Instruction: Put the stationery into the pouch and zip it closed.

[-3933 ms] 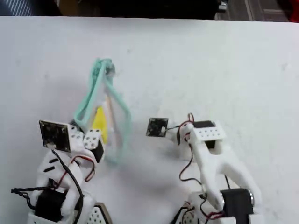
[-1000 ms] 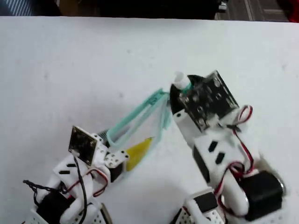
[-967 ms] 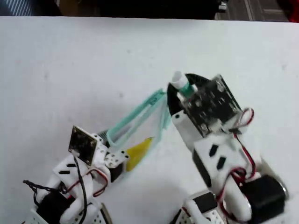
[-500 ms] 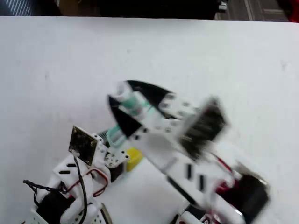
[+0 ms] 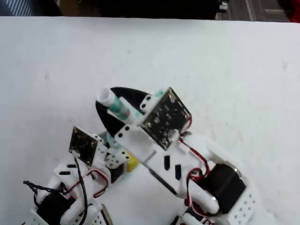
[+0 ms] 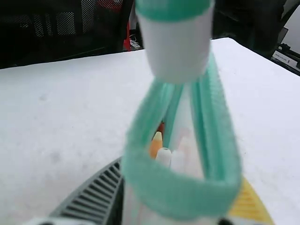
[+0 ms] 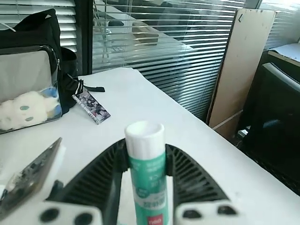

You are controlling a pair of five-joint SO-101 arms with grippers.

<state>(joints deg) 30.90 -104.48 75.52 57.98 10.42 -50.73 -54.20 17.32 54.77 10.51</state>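
Over pouch mouth: glue stick (image 6: 176, 42), white end toward the opening, teal body behind it; hangs just above the rim, no contact visible. Pouch (image 6: 215, 122) = clear sides w/ teal zip band, unzipped, band gaping in a loop. Inside: orange tip (image 6: 156, 140) + two white ends (image 6: 165, 155) close together near the band. Yellow patch (image 6: 251, 206) at pouch's lower side, can't tell what it is.

Right gripper (image 7: 145, 151) clenched on the glue stick: black jaws press both sides of the teal body, white end sticks out past the jaw tips. Left gripper (image 6: 154, 218) clamped on the pouch's near end, grey ribbed jaw beside the band; pouch rises from it.

High view: R arm (image 5: 159, 159) lies slantwise across in front of L arm (image 5: 65, 187), covering most of the pouch; a bit of teal + yellow peeks out next to L wrist. All on white tabletop (image 5: 225, 61).

Right wrist view, bkgd: black bag (image 7: 37, 70) w/ clear window at tabletop's far end, white plush (image 7: 23, 112) inside it, small printed tag (image 7: 91, 104) lying just beside the bag, window blinds (image 7: 164, 37) behind
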